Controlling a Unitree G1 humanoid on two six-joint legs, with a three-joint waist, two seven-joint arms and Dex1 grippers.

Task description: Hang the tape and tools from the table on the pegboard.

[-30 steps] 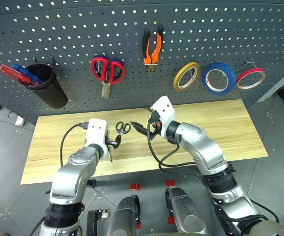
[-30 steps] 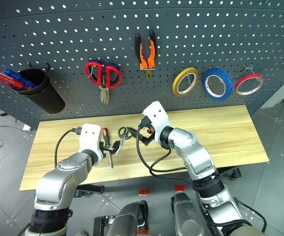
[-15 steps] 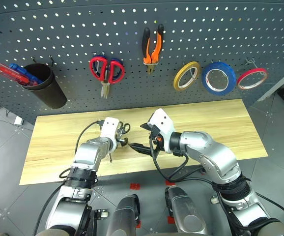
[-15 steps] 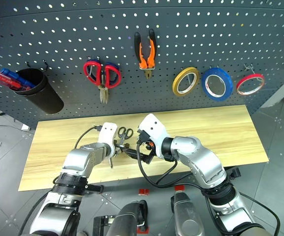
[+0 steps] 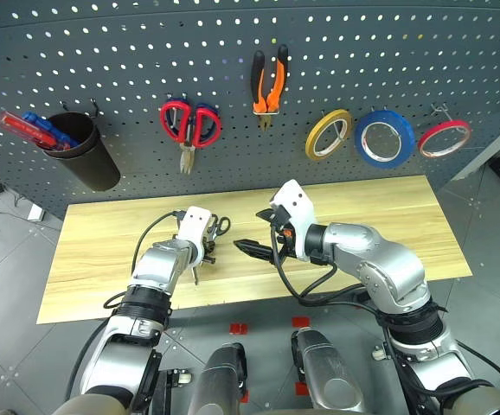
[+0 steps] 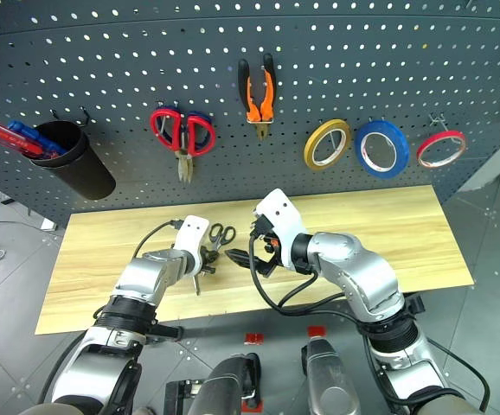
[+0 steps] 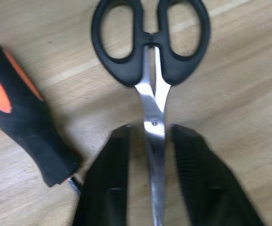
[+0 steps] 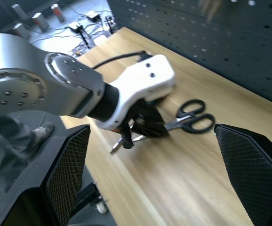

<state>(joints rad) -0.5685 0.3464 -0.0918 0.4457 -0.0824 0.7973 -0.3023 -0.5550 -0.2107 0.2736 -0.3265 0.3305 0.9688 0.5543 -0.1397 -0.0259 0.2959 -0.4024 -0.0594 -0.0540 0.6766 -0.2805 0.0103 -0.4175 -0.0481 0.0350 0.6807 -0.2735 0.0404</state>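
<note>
Head views: the table [image 5: 388, 225], a pale wood-grain top with straight edges, lies below the dark grey pegboard [image 5: 103, 52] with its rows of round holes. Hung on the board: red scissors [image 5: 189, 125], the orange-and-black pliers [image 5: 268, 82], a yellow roll [image 5: 329, 133], the blue tape [image 5: 385, 137] with a white core, and a thin red roll [image 5: 444, 137]. A black cup [image 5: 84, 151] at far left holds red and blue items (too small to identify). The left gripper [image 5: 207, 251] is down on the table at the small scissors [image 5: 216, 226], whose black loops point toward the board; the screwdriver [image 6: 186, 257] lies just beside them. The right gripper [image 5: 252, 248] hovers above the table next to them, fingers spread, grasping nothing. The right half of the table is bare wood; no writing can be read.

Left wrist view: two matte black fingers [image 7: 108, 179] are closing around the steel blades of the scissors at the pivot screw, flat on the wood. The screwdriver's rubbery orange-and-black handle lies close alongside, not touching the scissors.

Right wrist view: two textured, mesh-patterned fingers [image 8: 65, 174] stand wide apart; between them the glossy white-and-silver left arm [image 8: 79, 89] covers the scissors' blades, the loops showing beyond it.
</note>
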